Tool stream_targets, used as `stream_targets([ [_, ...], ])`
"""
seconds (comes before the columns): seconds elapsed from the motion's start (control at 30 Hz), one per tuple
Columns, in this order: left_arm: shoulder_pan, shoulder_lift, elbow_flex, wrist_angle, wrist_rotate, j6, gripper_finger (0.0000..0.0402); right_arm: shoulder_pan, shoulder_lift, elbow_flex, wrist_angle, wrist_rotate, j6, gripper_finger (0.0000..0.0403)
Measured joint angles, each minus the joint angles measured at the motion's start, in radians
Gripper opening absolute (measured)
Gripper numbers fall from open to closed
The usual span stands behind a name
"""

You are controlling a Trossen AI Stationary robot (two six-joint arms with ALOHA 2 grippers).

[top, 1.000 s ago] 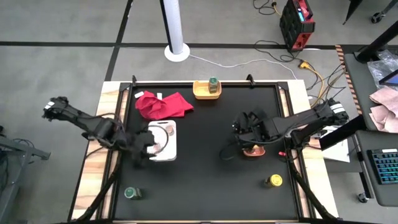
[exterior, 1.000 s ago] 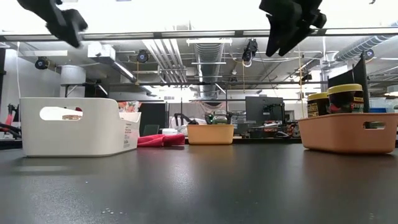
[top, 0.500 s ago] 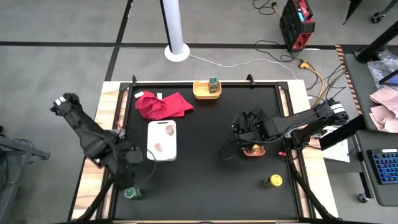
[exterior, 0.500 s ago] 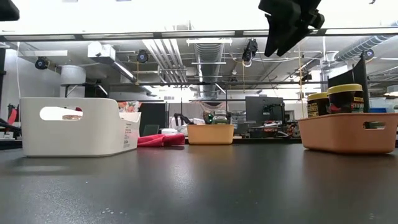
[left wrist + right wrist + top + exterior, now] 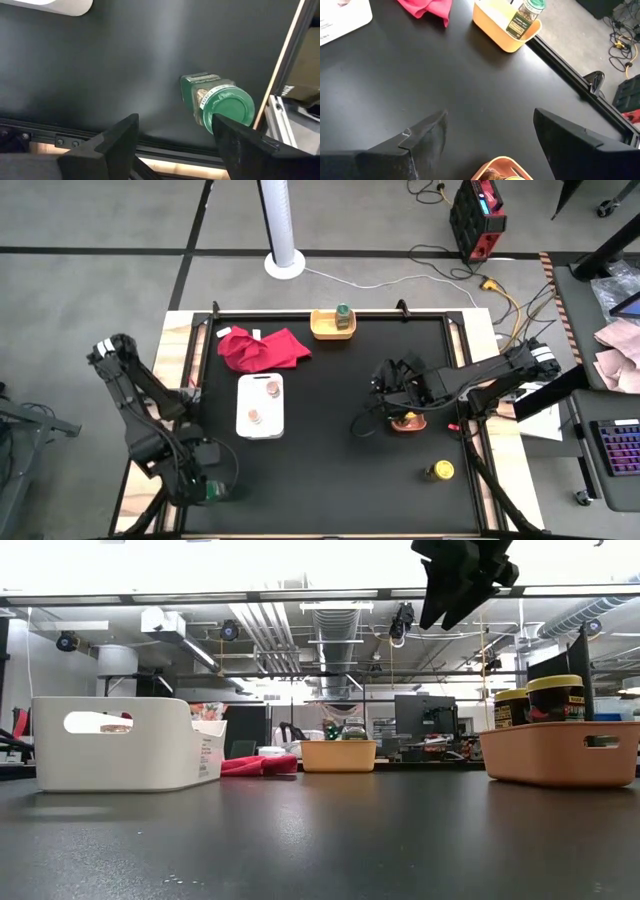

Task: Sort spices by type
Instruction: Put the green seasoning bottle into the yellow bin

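A green-lidded jar (image 5: 220, 102) stands on the black table near its near left corner (image 5: 212, 491). My left gripper (image 5: 172, 145) hovers open just short of it, with the jar in front of one finger. A second green-lidded jar (image 5: 343, 312) sits in the yellow tray (image 5: 325, 330). Two pinkish-brown jars (image 5: 270, 388) (image 5: 255, 416) lie in the white tray (image 5: 280, 420). Two yellow jars (image 5: 545, 700) stand in the orange tray (image 5: 555, 755). A third yellow jar (image 5: 440, 470) stands alone on the table. My right gripper (image 5: 490, 140) hangs open above the orange tray (image 5: 500, 165).
A red cloth (image 5: 262, 347) lies on the table between the white tray and the yellow tray. The table's raised metal frame (image 5: 280, 80) runs close beside the near left jar. Bare black table (image 5: 330, 470) stretches between the two arms.
My left arm has swung from above the white tray toward the table's near left corner and now stands over the green-lidded jar there. The two pinkish-brown jars in the white tray have come into sight.
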Motion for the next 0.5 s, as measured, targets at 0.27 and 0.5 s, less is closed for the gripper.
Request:
stream_targets([
  [0.27,0.000,0.019,0.005,0.027,0.009,0.000,0.0236,0.000,0.000,0.000,0.004,0.000,-0.012,0.0279],
  [0.5,0.000,0.018,0.005,0.053,0.063,-0.054,0.0286,0.000,0.000,0.000,0.009,0.000,-0.015,0.0281],
])
